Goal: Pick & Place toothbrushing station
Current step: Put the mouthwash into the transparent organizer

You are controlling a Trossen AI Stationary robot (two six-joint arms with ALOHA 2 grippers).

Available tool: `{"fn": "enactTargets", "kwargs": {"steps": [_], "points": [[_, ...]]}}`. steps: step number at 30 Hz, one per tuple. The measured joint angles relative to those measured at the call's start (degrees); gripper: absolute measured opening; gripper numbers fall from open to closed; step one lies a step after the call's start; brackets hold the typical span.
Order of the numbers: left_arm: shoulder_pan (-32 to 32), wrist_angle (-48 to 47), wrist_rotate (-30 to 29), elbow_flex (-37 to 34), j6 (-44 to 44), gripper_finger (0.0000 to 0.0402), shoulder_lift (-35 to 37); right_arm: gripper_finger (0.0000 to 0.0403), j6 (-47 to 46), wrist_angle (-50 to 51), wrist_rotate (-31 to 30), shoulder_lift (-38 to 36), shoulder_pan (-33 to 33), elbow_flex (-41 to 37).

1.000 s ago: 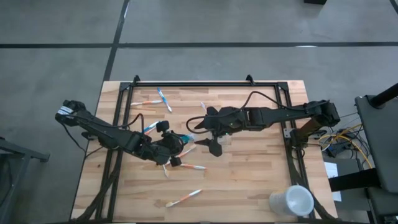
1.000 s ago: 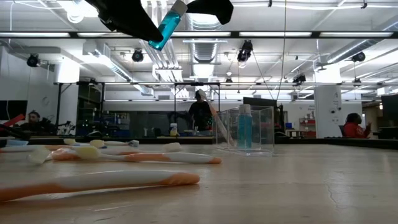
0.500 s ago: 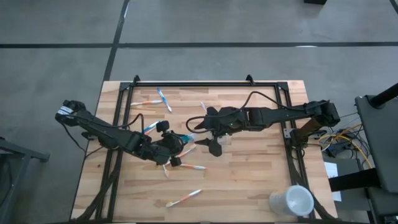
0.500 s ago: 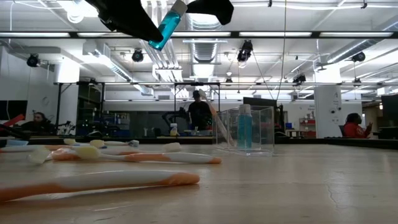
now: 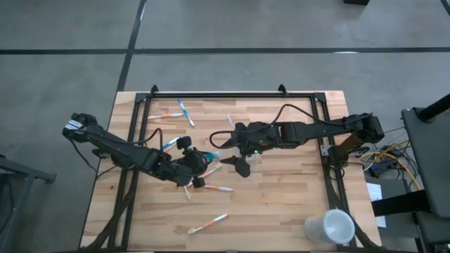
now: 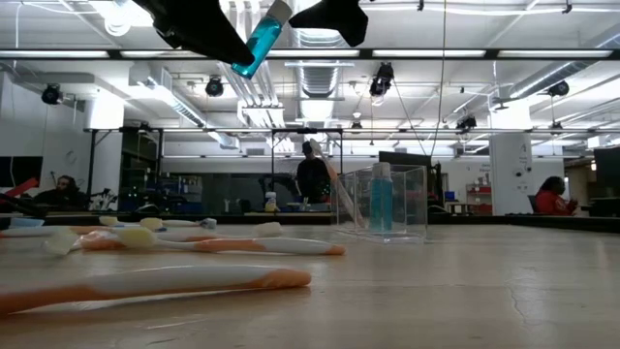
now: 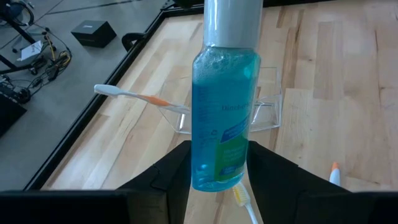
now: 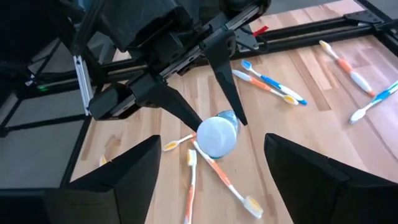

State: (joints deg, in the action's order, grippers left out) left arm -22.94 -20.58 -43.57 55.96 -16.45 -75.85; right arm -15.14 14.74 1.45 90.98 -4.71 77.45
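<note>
My left gripper [image 5: 199, 167] is shut on a small blue tube [image 7: 222, 106] with a white cap, held above the middle of the table. My right gripper [image 8: 211, 149] is open and faces the tube's cap [image 8: 217, 134]; its fingers stand to either side of the cap, and I see no touch. The clear plastic cup [image 6: 383, 202] stands on the table with another blue tube and a leaning toothbrush [image 7: 127, 93] in it. Several toothbrushes [image 5: 184, 111] [image 5: 208, 223] lie flat on the wood. My left gripper pinches the lower body of the blue tube [image 7: 217, 171] between its two fingers. The fingers come from the table's left, slanting down, and lie across the tube. The tube is lifted clear of the table, tilted, its cap end [image 6: 279, 10] highest and toward my right gripper.
A larger white cup [image 5: 330, 226] sits at the table's near right corner. A black frame [image 5: 232, 93] runs around the far and side edges. More toothbrushes [image 8: 267, 81] lie under and around both grippers. People [image 6: 310, 176] show in the room beyond.
My right gripper has rolled a little about its own pointing line while staying in place by the cap. My left gripper and the blue tube have kept still.
</note>
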Motion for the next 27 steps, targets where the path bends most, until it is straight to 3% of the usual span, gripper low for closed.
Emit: {"fn": "enactTargets", "kwargs": {"steps": [27], "points": [[0.1,-0.5,0.0,0.0,0.3,0.0153,0.0,0.0266,4.9,-3.1,0.0,5.2,0.1,-0.2]]}}
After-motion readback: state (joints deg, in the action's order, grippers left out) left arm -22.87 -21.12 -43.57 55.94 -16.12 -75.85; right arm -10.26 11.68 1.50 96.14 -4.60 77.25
